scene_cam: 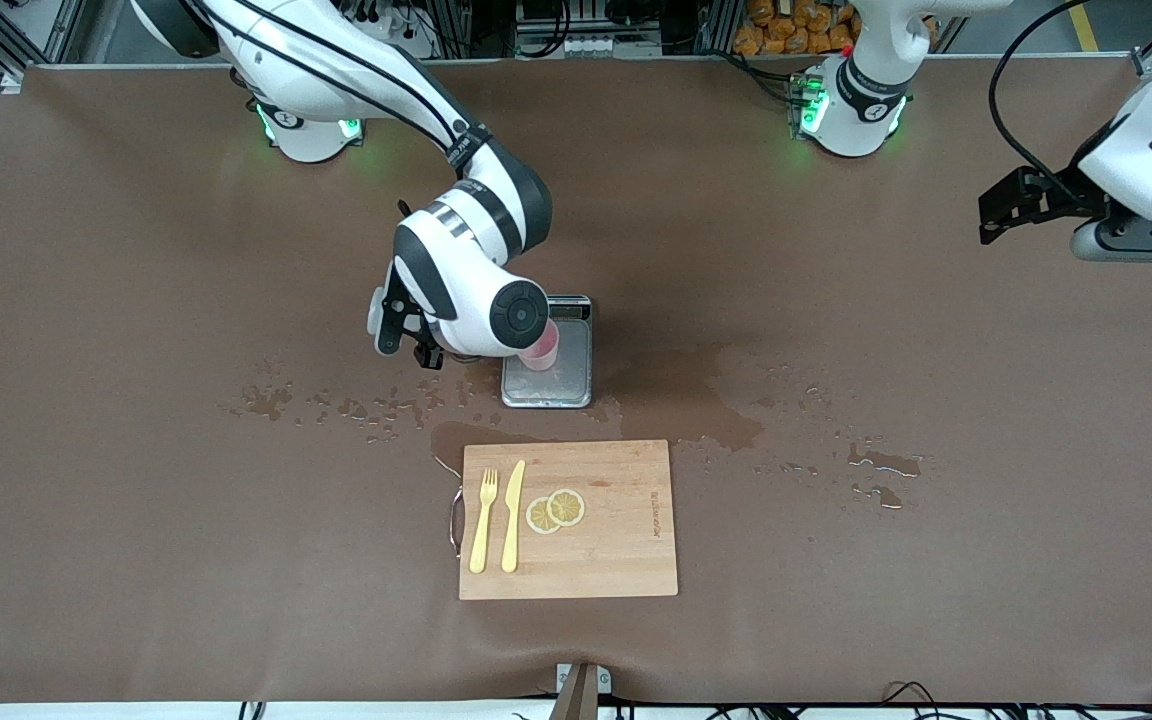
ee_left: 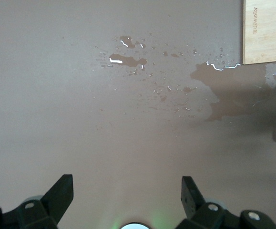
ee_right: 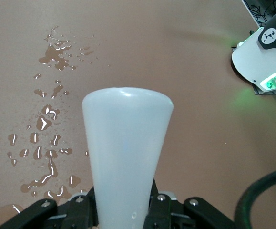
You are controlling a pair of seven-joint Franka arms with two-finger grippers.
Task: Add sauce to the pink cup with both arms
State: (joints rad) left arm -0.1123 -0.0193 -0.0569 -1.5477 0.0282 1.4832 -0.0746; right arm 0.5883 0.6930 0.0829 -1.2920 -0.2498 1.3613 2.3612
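Note:
The pink cup (scene_cam: 541, 351) stands on the steel scale (scene_cam: 548, 388), partly hidden by the right arm's wrist. My right gripper (scene_cam: 406, 335) hangs just beside the scale, toward the right arm's end of the table. In the right wrist view, my right gripper (ee_right: 123, 202) is shut on the sauce bottle (ee_right: 126, 152), a translucent white body held between the fingers (ee_right: 159, 205). Its wide base points away from the hand and its nozzle is hidden. My left gripper (scene_cam: 998, 215) waits open and empty over the left arm's end of the table, and it also shows in the left wrist view (ee_left: 127, 188).
A wooden cutting board (scene_cam: 626, 560) lies nearer the front camera than the scale, with a yellow fork (scene_cam: 482, 522), a yellow knife (scene_cam: 513, 516) and lemon slices (scene_cam: 556, 510) on it. Water puddles (scene_cam: 696, 415) spread across the cloth beside the scale and board.

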